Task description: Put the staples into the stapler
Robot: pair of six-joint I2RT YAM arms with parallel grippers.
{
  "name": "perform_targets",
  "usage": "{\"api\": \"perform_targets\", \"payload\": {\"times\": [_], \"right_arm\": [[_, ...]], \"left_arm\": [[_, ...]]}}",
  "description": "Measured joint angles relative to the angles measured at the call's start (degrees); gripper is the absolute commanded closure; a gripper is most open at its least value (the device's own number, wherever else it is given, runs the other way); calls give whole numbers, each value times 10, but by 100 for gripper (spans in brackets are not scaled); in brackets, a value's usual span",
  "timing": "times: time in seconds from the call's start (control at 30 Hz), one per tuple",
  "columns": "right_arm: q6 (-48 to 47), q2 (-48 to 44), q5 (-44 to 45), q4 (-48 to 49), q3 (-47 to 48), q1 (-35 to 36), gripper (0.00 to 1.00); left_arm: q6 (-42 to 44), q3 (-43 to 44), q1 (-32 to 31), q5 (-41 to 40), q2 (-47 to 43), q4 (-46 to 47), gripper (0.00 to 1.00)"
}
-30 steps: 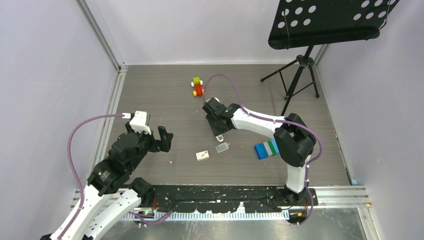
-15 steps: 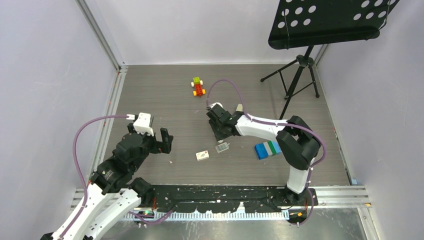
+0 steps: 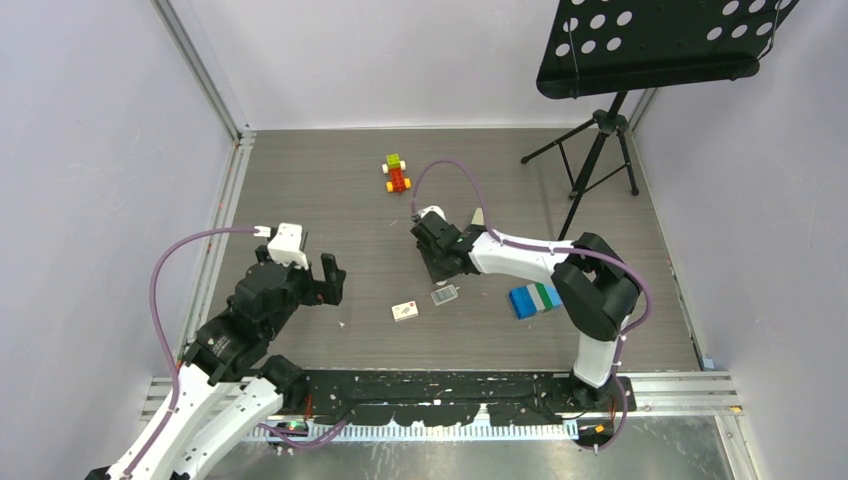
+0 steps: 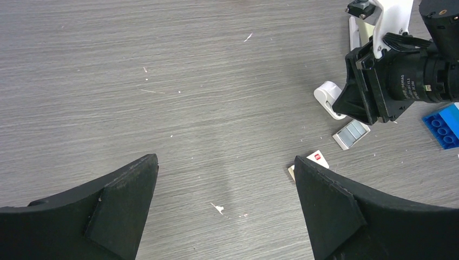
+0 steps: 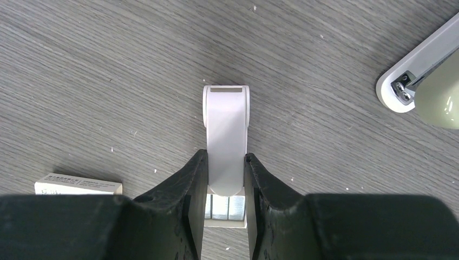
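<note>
Grey wood-grain laminate covers the bench (image 3: 320, 190). Nearest the arm bases, the left hand (image 4: 225, 160) hangs over a bare patch of it with its two black fingers spread as wide as they go, holding and touching nothing. Just beyond lies a small white cardboard carton (image 3: 405, 311) with a red mark on its top face, flat on the bench; whether anything is inside it cannot be told. Near the carton's right and a little farther out sits a shallow white tray (image 4: 352, 134), and in it lie the staples (image 5: 225, 208), silvery-grey blocks side by side. Right of the tray, apart from it, a row of joined blue, green and white toy bricks rests beside the right arm. Over the tray's far edge is the right hand (image 5: 225, 156), partly closed, its fingers clamped on the two long sides of a short, stubby all-white plastic bar (image 5: 226, 119) with a grey slot at its rounded far end. The bar's near end overlaps the tray in the wrist view, and I cannot tell whether it rests on the bench. Farther out and to the right lies the stapler (image 5: 439, 100), a slim bar with a grey-beige top and white base, clear of both hands. Beyond that stand coloured toy bricks (image 3: 397, 173), and at the far right corner a black perforated music stand (image 3: 655, 45).
</note>
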Motion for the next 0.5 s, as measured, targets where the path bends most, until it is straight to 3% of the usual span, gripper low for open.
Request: {"api": "perform_targets", "payload": {"times": [0.5], "right_arm": [[14, 18, 42, -93, 113, -10, 81]], "left_arm": [[-2, -7, 22, 26, -1, 2, 1]]}}
